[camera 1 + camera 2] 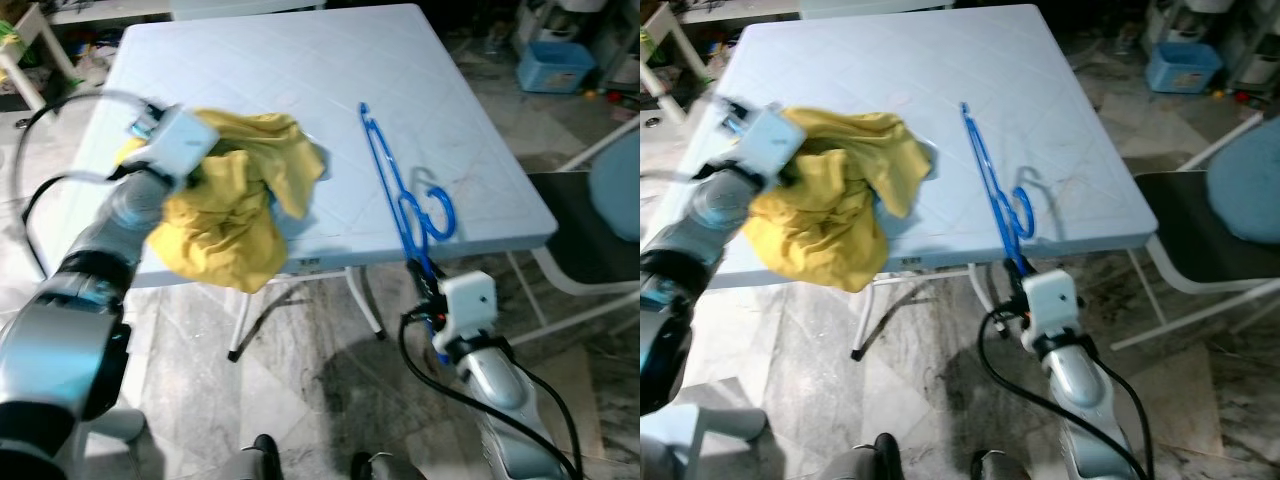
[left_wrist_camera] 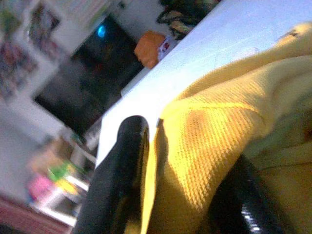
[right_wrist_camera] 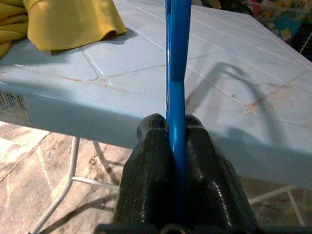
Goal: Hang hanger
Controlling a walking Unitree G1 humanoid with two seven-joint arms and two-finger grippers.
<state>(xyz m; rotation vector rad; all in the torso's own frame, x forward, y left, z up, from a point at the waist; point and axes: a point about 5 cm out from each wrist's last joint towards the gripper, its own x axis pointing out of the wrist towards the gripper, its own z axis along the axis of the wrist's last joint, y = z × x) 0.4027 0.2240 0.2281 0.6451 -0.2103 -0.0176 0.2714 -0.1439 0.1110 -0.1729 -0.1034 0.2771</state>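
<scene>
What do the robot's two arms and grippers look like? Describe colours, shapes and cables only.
Both arms are silver tubes with dark joint bands. Each wrist carries a boxy white housing, and black cables loop loosely beside each arm. The left gripper and right gripper have thick, rounded black fingers.

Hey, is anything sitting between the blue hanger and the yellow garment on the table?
Nothing visible does. The right gripper is shut on the blue hanger, and the left gripper is open at the yellow garment. Between the two lies a bare strip of the table.
</scene>
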